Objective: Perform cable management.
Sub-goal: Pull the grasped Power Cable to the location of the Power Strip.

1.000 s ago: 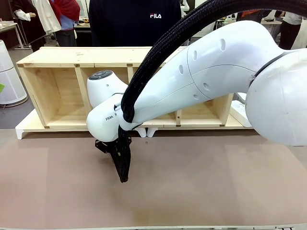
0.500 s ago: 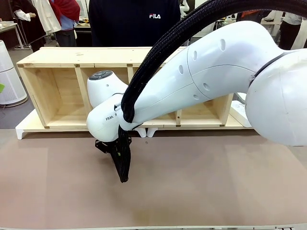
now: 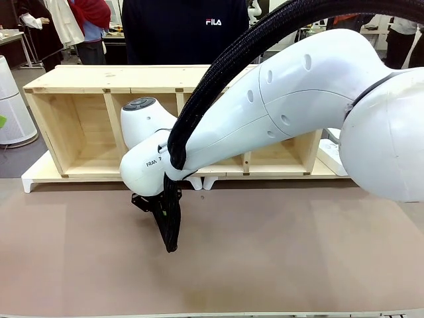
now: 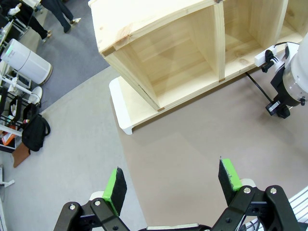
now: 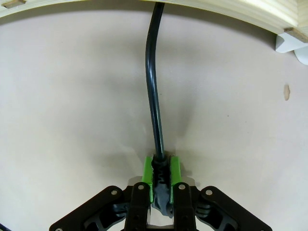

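Behind, "FILA" sweater (image 3: 175, 36); end effector (image 5: 161, 166) pinches cable (image 5: 153, 86).

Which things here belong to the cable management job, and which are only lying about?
For the job:
- cable, clamped between the fingers of the right gripper
- wooden shelf, which the cable runs towards

Only lying about:
- white air purifier
- black bag on the floor

- White logo "FILA": on the chest of the person's dark navy sweatshirt (image 3: 185, 36), at the table's far side
- Black lettering "FRAN", remainder cut off: on the right arm's rounded white plastic wrist housing (image 3: 142, 175)
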Robot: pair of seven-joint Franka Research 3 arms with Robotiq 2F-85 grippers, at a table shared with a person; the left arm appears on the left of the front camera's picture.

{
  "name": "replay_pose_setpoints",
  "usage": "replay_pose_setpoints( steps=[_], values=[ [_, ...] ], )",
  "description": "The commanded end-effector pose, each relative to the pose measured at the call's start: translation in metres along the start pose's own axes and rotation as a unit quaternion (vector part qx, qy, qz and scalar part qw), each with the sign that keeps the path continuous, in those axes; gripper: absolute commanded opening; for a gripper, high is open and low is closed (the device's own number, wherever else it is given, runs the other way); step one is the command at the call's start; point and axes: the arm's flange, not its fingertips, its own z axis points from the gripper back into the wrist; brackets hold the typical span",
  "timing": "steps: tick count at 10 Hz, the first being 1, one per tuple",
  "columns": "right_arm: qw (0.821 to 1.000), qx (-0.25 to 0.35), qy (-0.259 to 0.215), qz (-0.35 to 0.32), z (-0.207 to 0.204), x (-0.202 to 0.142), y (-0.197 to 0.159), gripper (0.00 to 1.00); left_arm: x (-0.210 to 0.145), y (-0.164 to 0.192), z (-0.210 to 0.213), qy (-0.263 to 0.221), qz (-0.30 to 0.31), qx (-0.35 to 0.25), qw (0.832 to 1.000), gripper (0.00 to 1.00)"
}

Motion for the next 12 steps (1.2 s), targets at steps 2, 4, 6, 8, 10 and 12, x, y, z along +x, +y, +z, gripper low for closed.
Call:
replay_pose_setpoints(
  steps=[2,4,6,8,10,12],
  values=[
    [1.000,-0.013,0.004,0.003,0.009,-0.012,0.004,0.16,0.000,0.000,0.000,-0.001,0.004,0.001,1.000,1.00],
    [1.000,-0.017,0.007,0.000,0.022,-0.024,0.006,0.16,0.000,0.000,0.000,-0.001,0.004,0.001,1.000,1.00],
    [1.000,-0.016,0.011,0.000,0.033,-0.038,0.008,0.16,0.000,0.000,0.000,-0.001,0.004,0.001,1.000,1.00],
    [1.000,-0.021,0.009,-0.004,0.042,-0.057,0.001,0.16,0.000,0.000,0.000,-0.001,0.004,0.001,1.000,1.00],
    [1.000,-0.013,0.010,-0.014,0.049,-0.073,-0.012,0.16,0.000,0.000,0.000,-0.001,0.004,0.001,1.000,1.00],
    [1.000,-0.003,0.009,-0.018,0.061,-0.095,-0.029,0.16,0.000,0.000,0.000,-0.001,0.004,0.001,1.000,1.00]
  ],
)
